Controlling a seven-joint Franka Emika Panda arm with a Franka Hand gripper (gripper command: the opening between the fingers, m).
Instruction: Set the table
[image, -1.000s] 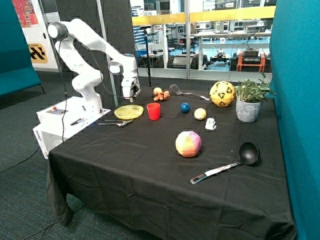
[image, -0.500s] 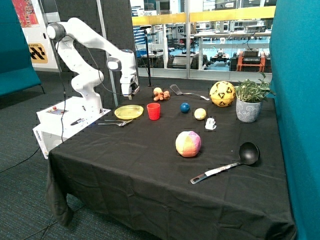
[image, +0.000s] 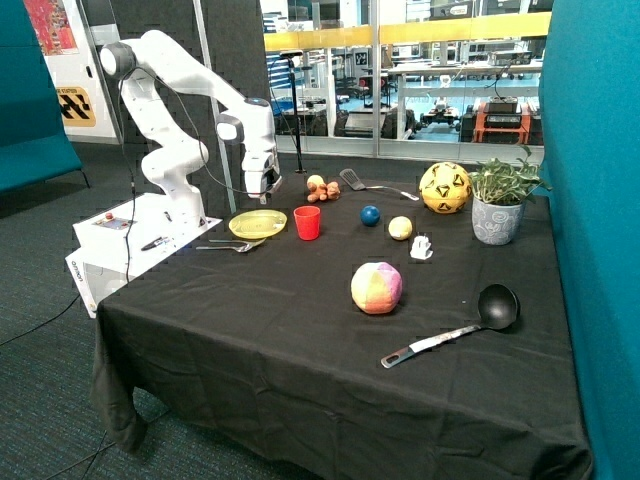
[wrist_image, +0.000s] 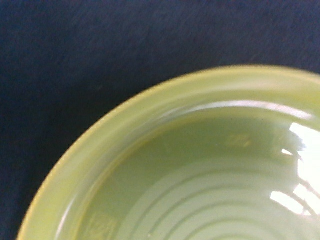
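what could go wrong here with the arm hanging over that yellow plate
1. The end effector hangs above the yellow plate, near its far rim. Coming down on a thin rim could tip the plate or slide it on the black table.
2. The red cup stands right beside the plate; a sideways move might knock it over.
3. The spoon lies against the plate's near edge, so a shifting plate could push it.
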